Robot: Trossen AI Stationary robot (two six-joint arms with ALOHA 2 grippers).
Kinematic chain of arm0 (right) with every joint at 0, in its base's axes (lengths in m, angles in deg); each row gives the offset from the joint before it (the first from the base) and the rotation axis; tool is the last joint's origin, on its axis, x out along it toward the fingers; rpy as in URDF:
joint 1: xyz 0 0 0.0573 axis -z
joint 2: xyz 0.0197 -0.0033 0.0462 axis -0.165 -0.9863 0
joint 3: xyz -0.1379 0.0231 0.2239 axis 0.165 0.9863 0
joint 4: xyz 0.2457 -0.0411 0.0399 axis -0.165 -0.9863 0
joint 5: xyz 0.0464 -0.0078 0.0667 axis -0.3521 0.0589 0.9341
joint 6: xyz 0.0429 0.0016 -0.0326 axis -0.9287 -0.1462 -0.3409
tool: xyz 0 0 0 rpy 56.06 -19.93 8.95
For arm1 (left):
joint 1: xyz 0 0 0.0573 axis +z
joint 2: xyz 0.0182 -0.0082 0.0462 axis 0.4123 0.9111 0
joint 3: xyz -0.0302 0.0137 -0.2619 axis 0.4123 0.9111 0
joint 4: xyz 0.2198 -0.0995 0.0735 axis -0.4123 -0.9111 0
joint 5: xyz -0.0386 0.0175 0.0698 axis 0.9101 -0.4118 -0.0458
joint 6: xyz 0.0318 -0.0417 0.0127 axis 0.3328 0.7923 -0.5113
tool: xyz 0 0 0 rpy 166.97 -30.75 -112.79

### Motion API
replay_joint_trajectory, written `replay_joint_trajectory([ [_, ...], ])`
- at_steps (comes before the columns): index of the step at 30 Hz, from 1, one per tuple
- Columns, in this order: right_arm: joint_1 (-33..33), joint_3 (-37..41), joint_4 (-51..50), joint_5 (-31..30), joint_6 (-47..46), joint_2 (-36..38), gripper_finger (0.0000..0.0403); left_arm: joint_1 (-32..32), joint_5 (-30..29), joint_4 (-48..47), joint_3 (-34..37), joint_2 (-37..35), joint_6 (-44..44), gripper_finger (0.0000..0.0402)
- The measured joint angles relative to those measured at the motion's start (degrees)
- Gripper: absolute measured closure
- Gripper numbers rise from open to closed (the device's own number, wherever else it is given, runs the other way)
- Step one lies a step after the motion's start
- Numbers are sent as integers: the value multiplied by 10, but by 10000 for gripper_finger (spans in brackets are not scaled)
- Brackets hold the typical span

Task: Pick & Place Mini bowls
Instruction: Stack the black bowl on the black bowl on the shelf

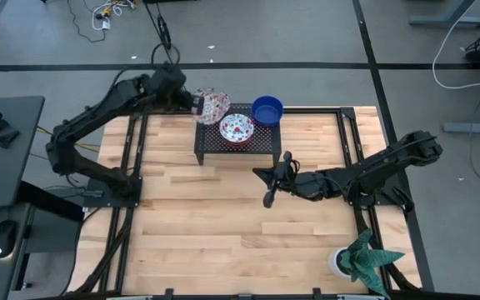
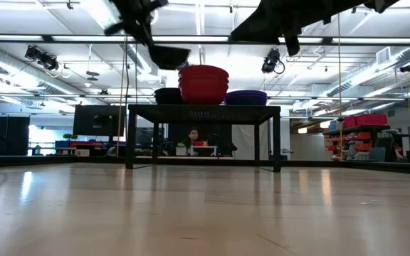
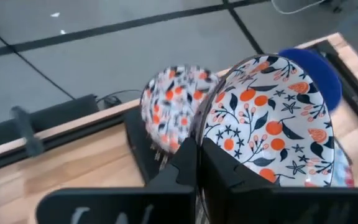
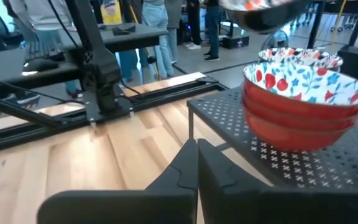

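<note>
Bright, even light comes from long ceiling lamps (image 2: 105, 14) in the low view. They glare white and reflect as pale patches on the wooden table (image 2: 205, 213). Against them the arms and the stand (image 2: 203, 110) appear almost as dark silhouettes. In the left wrist view the farther patterned bowl (image 3: 169, 115) is smeared by blur.

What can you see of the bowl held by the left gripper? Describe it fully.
The held bowl is small and round, glossy like glazed ceramic, white inside with orange fruit and dark leaf sprigs. It is tilted on edge, its rim pinched in the shut left gripper, lifted above the black rack, near another patterned bowl.
</note>
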Motion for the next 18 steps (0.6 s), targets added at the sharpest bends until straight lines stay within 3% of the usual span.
replay_joint_trajectory([
  [6,1,-2,-4,0,1,0,403,69,75,60,0,64,-10,394],
  [18,1,-2,-24,15,-13,0,403,125,107,72,0,116,19,391],
])
